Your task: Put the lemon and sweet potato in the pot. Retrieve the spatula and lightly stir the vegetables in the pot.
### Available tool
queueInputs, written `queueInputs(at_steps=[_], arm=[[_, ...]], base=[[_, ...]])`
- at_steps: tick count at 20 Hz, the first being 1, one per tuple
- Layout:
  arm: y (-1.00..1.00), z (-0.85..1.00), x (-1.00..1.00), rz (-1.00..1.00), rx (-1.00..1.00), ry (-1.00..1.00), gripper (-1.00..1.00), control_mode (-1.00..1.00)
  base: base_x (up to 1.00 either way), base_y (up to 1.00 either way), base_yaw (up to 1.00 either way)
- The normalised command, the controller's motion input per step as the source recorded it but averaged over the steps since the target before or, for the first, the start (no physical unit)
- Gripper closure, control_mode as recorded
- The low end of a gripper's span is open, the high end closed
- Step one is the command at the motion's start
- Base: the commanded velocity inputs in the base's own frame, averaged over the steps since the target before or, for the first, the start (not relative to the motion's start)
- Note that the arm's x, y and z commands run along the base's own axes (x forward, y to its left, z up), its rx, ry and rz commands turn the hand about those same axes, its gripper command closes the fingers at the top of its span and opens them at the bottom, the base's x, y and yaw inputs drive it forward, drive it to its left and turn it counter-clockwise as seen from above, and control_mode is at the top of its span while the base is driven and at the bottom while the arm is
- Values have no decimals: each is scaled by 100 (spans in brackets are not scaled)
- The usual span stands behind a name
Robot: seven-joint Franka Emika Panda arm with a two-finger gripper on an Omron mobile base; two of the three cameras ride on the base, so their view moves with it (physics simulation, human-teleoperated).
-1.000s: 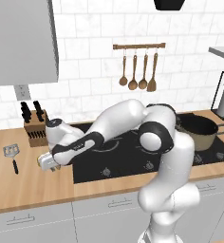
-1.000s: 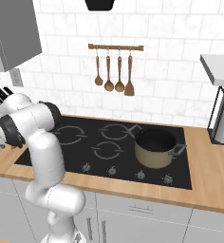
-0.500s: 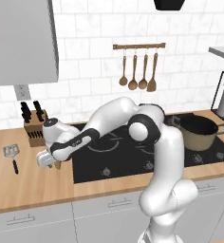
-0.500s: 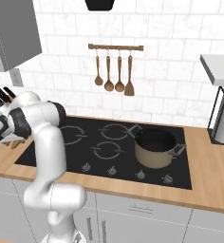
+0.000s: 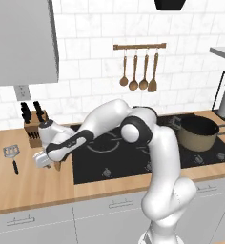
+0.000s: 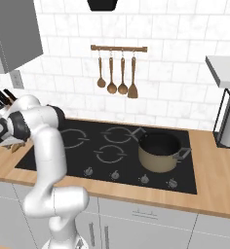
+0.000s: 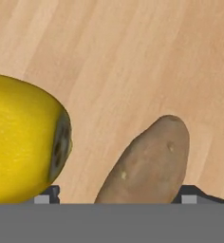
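Observation:
In the hand view the brown-orange sweet potato lies on the wooden counter between the two dark finger tips of my gripper, which is open, with a gap on the left side. The yellow lemon sits close beside it, outside the left finger. From the left base view the gripper is down on the counter just left of the cooktop, and a bit of the sweet potato shows under it. The spatula lies further left. The pot stands on the cooktop's right side.
A knife block stands at the wall behind the hand. Wooden spoons and a wooden turner hang on a rail above the black cooktop. A dark appliance stands at the far right.
The arm has reached further left and down, bringing the hand low over the counter beside the cooktop. The pot and spatula have not moved.

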Motion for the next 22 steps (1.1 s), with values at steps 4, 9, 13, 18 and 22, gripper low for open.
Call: queueInputs(at_steps=[4,9,13,18,22], arm=[[-4,-13,-10,-3,0,0,100,-100],[-41,-5,-40,-7,2,-4,100,-100],[-64,53,-71,-3,11,-22,100,-100],[-87,100,-56,0,25,-26,100,-100],[-100,100,-19,-3,30,-10,100,-100]], base=[[0,0,0],[0,0,0],[0,0,0],[0,0,0],[0,0,0]])
